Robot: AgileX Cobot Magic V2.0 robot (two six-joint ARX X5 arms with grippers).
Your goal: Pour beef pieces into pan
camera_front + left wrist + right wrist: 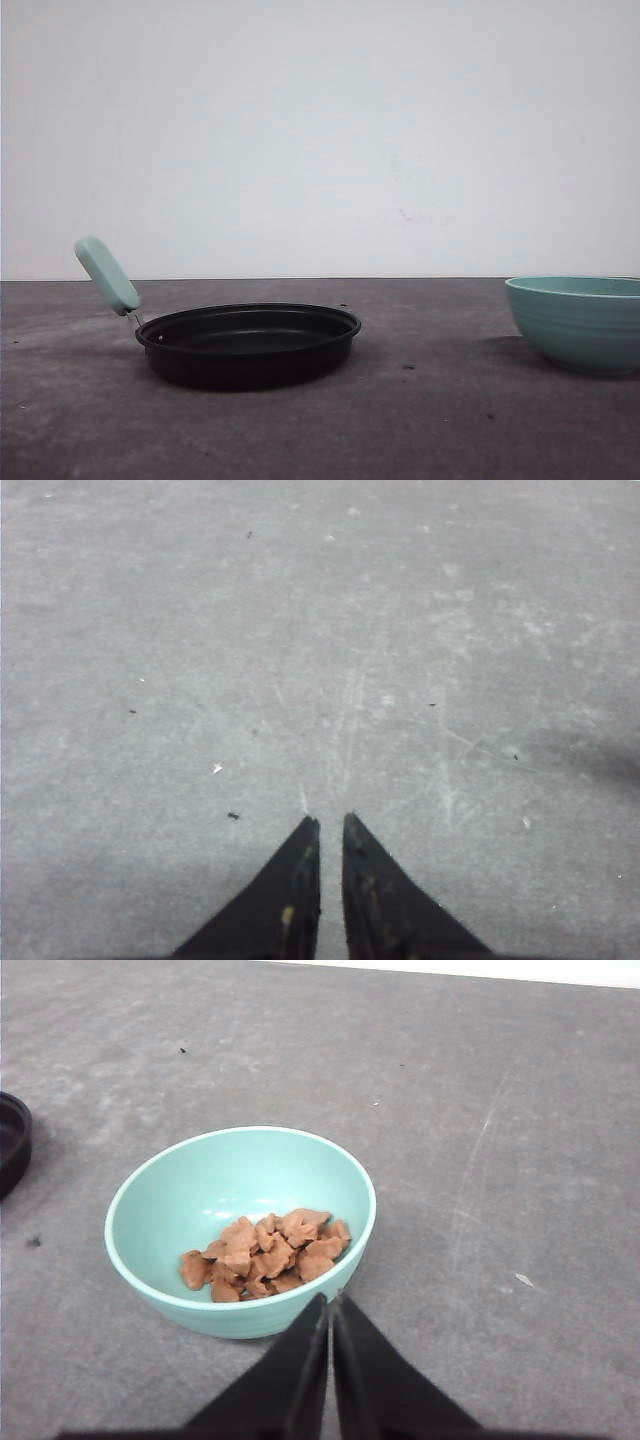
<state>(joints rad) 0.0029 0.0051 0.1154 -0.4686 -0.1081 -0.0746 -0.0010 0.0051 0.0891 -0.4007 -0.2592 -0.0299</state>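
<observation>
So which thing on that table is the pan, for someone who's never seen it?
On the grey table, look left of the teal bowl. The pan is the shallow round black dish, and its pale mint-green handle slanting upward sets it apart.

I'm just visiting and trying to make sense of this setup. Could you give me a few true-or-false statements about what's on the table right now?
1. The beef pieces lie inside the teal bowl. True.
2. The pan already has beef in it. False: what shows of its inside in the front view is bare black.
3. The pan's handle is pale mint green and slants upward. True.
4. The right end effector is gripping the bowl's rim. False: its fingers are shut together on nothing, just short of the bowl.
5. The left end effector holds a spoon. False: its fingers are nearly together and hold nothing, over bare grey table.
</observation>
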